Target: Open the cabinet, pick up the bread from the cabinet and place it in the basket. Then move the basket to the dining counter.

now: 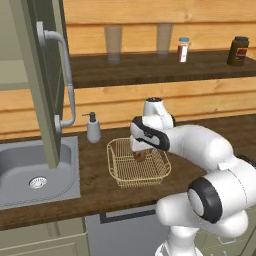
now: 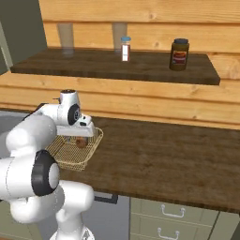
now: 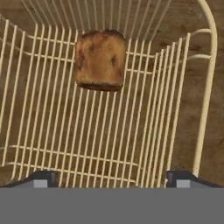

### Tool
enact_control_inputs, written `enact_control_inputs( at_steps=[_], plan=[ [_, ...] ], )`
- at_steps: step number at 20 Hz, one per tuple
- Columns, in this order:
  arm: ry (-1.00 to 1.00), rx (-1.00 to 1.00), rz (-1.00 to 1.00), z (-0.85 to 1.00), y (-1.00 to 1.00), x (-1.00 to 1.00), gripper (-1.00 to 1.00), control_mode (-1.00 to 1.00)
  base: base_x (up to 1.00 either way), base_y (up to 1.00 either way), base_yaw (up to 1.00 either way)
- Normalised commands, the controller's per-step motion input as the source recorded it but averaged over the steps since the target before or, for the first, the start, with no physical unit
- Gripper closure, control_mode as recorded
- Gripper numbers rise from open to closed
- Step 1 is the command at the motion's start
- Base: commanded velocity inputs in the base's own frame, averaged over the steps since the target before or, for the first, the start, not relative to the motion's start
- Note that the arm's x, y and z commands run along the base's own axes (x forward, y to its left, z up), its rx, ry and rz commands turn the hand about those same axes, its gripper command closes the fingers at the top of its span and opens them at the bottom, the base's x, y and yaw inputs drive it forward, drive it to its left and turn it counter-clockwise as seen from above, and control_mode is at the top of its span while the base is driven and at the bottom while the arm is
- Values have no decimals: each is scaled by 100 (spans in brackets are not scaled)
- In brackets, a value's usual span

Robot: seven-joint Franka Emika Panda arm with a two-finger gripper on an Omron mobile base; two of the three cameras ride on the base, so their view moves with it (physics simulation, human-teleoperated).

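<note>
The bread (image 3: 100, 59) lies inside the basket (image 3: 205, 87), on its mesh floor, free of the fingers (image 3: 41, 178). They are spread wide and hold nothing, low over the basket on the desk (image 1: 95, 175). Next, I judge, grip 1 rim wall squarely and lift level so the bread doesn't roll.

Pretty clearly a home kitchen: steel sink (image 1: 37, 172) set in a dark wood worktop (image 2: 164, 159), soap dispenser (image 1: 93, 128) beside it, jars on a wooden shelf (image 2: 140, 65), green cabinet door (image 1: 47, 75), drawers (image 2: 173, 213) underneath.
</note>
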Motion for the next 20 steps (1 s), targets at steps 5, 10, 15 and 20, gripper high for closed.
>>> enact_control_inputs(
  at_steps=[5,10,15,20],
  plan=[
    [-26,13,0,67,-82,-50,-100,-100,0,0,0],
    [-11,40,0,45,-92,-21,-100,-100,0,0,0],
    [-13,48,3,0,-44,-3,-100,-100,0,0,0],
    [-10,42,6,-4,-7,0,-100,-100,0,0,0]
  ],
)
